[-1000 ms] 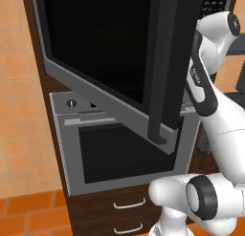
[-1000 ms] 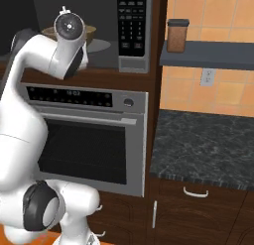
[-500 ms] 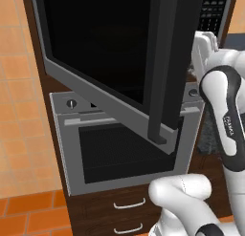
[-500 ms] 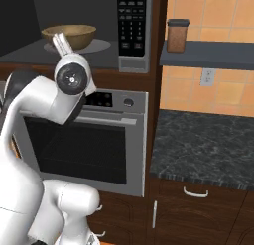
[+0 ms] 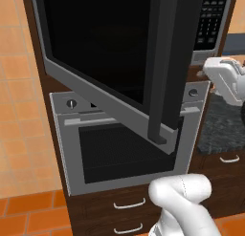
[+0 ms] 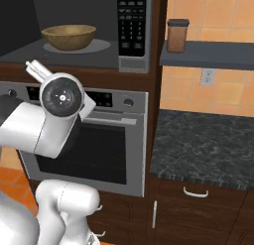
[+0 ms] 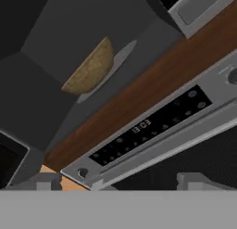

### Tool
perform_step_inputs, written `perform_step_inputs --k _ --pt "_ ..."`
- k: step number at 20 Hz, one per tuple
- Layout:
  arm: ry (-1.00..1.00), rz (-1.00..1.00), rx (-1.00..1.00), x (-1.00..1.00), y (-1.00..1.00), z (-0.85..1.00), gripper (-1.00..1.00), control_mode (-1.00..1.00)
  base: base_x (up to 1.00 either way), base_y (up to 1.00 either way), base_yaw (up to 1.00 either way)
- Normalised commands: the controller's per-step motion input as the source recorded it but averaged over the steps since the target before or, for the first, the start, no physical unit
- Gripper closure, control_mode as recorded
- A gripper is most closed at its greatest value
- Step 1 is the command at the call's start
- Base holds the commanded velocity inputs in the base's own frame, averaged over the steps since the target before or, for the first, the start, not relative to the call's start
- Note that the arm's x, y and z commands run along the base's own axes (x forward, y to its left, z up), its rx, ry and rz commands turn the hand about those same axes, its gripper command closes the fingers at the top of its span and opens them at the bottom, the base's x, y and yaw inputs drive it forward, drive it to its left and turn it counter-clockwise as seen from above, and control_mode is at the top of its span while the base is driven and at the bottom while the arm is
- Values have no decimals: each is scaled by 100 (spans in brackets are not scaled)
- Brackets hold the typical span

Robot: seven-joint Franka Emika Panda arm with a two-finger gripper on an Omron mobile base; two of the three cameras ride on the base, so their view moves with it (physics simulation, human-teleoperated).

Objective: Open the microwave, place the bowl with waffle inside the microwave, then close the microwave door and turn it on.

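We find the bowl with waffle (image 6: 69, 36) seated on the turntable inside the microwave (image 6: 99, 30), and the microwave door (image 5: 110, 53) standing swung wide. The pincer (image 7: 120, 181) is spread and empty, below the cavity facing the oven (image 6: 109, 140). We judge placement complete; closing the door comes next, requiring a push on its outer edge.

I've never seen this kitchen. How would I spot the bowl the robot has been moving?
Find the tall dark wood cabinet column with the silver oven in it. Directly above sits the microwave, its door swung wide open. The bowl rests on the round plate inside that dark cavity: small, round, brown and wooden-looking, unlike the tall brown lidded jar on the shelf to the right.
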Motion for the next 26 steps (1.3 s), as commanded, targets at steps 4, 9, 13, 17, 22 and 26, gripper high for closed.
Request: perform_step_inputs --k 4,9,13,17,22,26 --pt "-5 12 -24 -100 -3 -80 -100 -100 0 0 0" --pt "-18 3 -31 -100 66 -12 -100 -100 0 0 0" --pt "-31 1 -42 -100 100 0 -100 -100 0 0 0" --pt "-37 0 -47 -100 100 0 -100 -100 0 0 0" --pt "-38 -2 -31 -75 100 -1 -100 -100 0 0 0" --pt "-28 -24 -5 -1 100 0 -100 -100 0 0 0"
